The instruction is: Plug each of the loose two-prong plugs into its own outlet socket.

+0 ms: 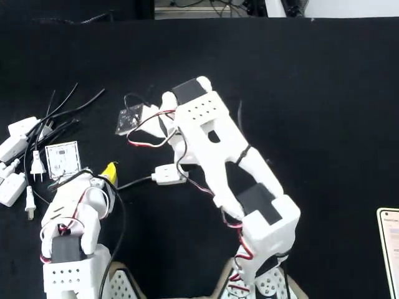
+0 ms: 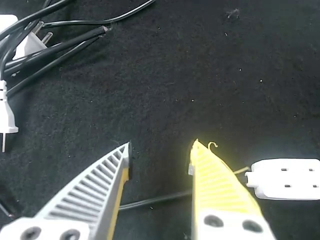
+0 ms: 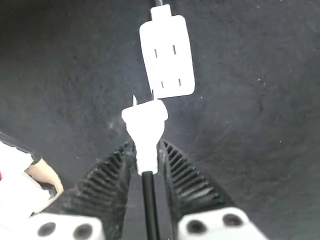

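At the far left, loose two-prong plugs and their black cords lay untouched beside the left arm's square white camera board. The left gripper stood partly open and empty over the black cloth. Further right, the right gripper was clamped on a white plug. Its prongs were at the edge of the white extension socket, not in the slots. By this showing, no plug was seated yet.

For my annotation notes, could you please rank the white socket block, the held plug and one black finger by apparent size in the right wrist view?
Largest: socket block and black finger look alike; the finger's nearness makes it unsure.
Smallest: plug.
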`<control>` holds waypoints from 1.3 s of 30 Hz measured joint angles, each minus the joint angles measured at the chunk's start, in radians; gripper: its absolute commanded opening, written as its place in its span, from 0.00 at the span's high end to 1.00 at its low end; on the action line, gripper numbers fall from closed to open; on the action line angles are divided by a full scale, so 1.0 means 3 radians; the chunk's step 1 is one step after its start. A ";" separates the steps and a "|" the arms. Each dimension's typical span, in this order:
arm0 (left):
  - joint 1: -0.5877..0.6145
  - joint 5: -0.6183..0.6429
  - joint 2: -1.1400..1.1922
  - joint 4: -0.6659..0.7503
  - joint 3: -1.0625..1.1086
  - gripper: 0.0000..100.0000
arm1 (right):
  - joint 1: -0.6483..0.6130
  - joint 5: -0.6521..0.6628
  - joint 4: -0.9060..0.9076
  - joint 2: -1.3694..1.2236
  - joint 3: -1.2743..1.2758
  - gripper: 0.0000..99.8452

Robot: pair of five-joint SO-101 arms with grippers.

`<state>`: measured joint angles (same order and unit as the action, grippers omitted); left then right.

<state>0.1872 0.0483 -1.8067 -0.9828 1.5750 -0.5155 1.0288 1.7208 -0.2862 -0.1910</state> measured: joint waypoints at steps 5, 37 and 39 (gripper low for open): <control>0.0215 0.0000 0.0000 0.0000 -0.0005 0.80 | 0.0000 0.0041 -0.0107 -0.0056 0.0000 0.99; 0.0583 0.0000 0.0000 -0.0189 -0.0102 0.80 | 0.0261 0.0476 -0.0471 -0.0087 0.0118 0.99; 0.0583 0.0000 0.0000 -0.0189 -0.0102 0.80 | 0.0261 0.0476 -0.0476 -0.0087 0.0148 0.99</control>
<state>0.3621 0.0483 -1.8067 -1.0395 1.5443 -0.4373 1.1715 1.5781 -0.3122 -0.1465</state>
